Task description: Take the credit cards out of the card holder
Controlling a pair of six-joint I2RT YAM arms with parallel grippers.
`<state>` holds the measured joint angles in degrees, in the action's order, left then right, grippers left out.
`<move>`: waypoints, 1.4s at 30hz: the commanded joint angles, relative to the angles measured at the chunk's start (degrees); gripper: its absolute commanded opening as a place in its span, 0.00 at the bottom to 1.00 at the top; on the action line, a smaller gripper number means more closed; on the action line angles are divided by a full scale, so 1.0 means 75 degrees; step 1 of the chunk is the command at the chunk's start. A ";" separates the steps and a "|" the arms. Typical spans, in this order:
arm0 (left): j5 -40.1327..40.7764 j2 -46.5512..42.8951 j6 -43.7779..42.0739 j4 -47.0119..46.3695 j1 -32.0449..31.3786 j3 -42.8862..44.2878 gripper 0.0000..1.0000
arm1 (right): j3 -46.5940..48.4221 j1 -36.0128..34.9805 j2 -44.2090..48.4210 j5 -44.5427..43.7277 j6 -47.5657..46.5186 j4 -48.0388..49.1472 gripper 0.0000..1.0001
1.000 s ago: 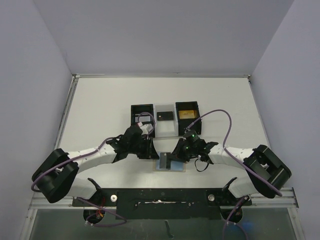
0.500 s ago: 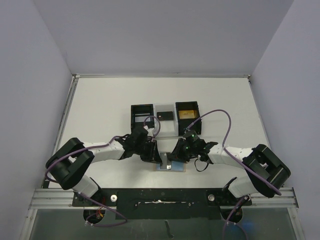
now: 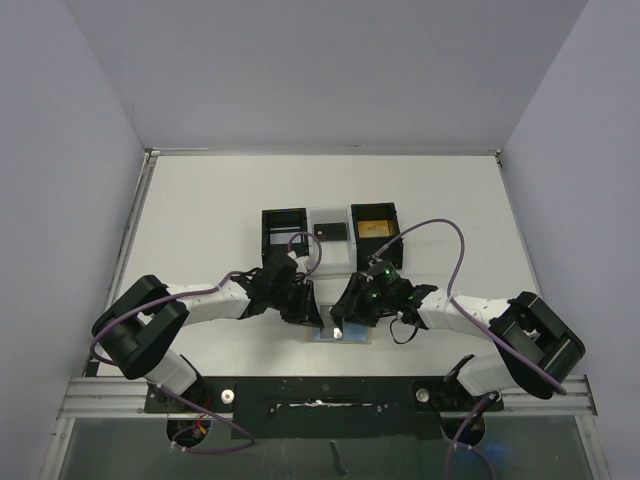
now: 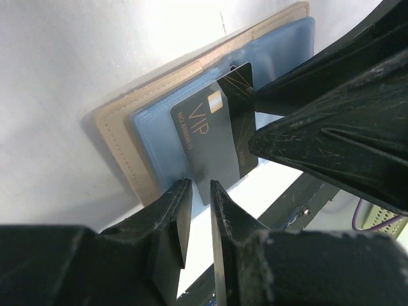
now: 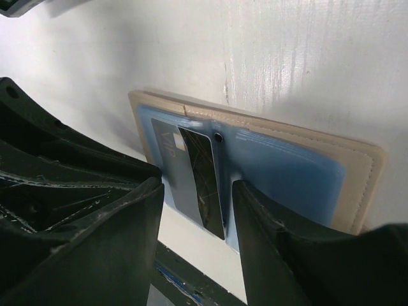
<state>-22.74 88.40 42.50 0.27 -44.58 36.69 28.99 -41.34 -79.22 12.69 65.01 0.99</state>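
The card holder (image 3: 355, 336) lies open near the table's front edge, tan with two blue-grey panels (image 5: 306, 172). A dark credit card (image 4: 213, 137) marked VIP sticks part way out of its left panel (image 5: 194, 172). My left gripper (image 4: 199, 188) stands at the card's free end with its jaws a narrow gap apart, and the card's corner reaches into that gap. My right gripper (image 5: 197, 186) is open astride the card, one finger (image 5: 255, 210) on the blue panel. From above, the left gripper (image 3: 312, 318) and the right gripper (image 3: 340, 322) meet over the holder and hide most of it.
A black three-compartment tray (image 3: 283, 213) stands behind the grippers at mid-table, with a dark card in its white middle part and something yellow in the right one. The arms' base rail (image 3: 320, 395) runs just in front of the holder.
My right gripper's jaws have opened off the card. My left gripper has moved right and down to the holder's left side, then stayed there.
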 commanded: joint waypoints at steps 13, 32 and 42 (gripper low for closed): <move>0.0524 -0.0158 -0.0185 0.0452 -0.0021 0.0042 0.18 | 0.0068 -0.0158 -0.0041 -0.0417 -0.0138 -0.0281 0.66; 0.0572 -0.0162 -0.0282 0.0570 -0.0021 0.0089 0.18 | -0.0268 -0.0263 0.0230 -0.0427 -0.0135 0.0395 0.71; 0.0557 -0.0115 -0.0332 0.0573 -0.0021 0.0023 0.18 | -0.0385 -0.0276 0.0212 -0.0302 -0.0108 0.0676 0.49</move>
<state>-21.43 87.66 42.24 1.56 -44.62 36.69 27.14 -43.18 -78.19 11.64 64.86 5.56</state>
